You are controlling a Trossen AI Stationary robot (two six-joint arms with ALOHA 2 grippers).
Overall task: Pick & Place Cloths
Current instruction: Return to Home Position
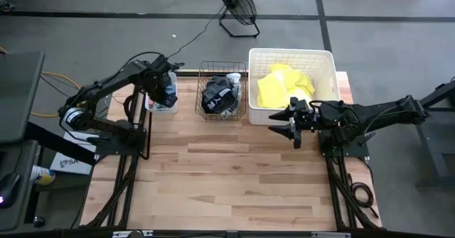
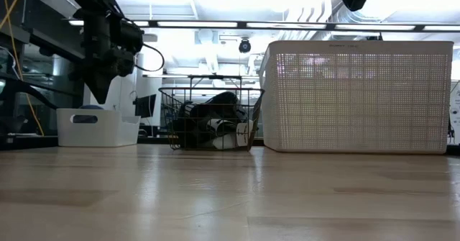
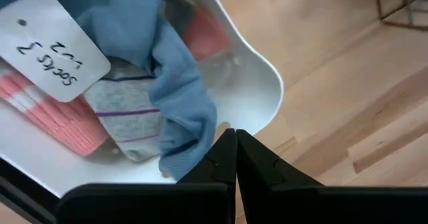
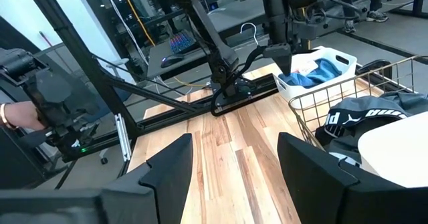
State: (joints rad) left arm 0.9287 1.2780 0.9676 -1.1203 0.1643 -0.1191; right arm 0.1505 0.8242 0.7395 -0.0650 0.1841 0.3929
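A small white tub [image 3: 257, 83] at the table's far left holds a grey-blue cloth [image 3: 170, 83], pink striped pieces [image 3: 53, 114], a grey striped piece [image 3: 124, 114] and a paper tag. My left gripper [image 3: 234, 136] hangs shut just above the tub's rim [image 2: 98, 98], pointing down beside the blue cloth, with nothing seen between its fingers. A black cloth with white print [image 1: 219, 96] lies in the copper wire basket [image 1: 222, 69]. A neon-yellow cloth [image 1: 284, 87] lies in the large white basket [image 1: 328, 67]. My right gripper [image 1: 288, 133] waits open and level by that basket's near left corner.
The three containers stand in a row along the far edge. The near half of the wooden table [image 1: 234, 174] lies bare. A black fan [image 1: 238, 7] stands on the floor beyond the table. A person's hand [image 4: 8, 116] shows at the room's side.
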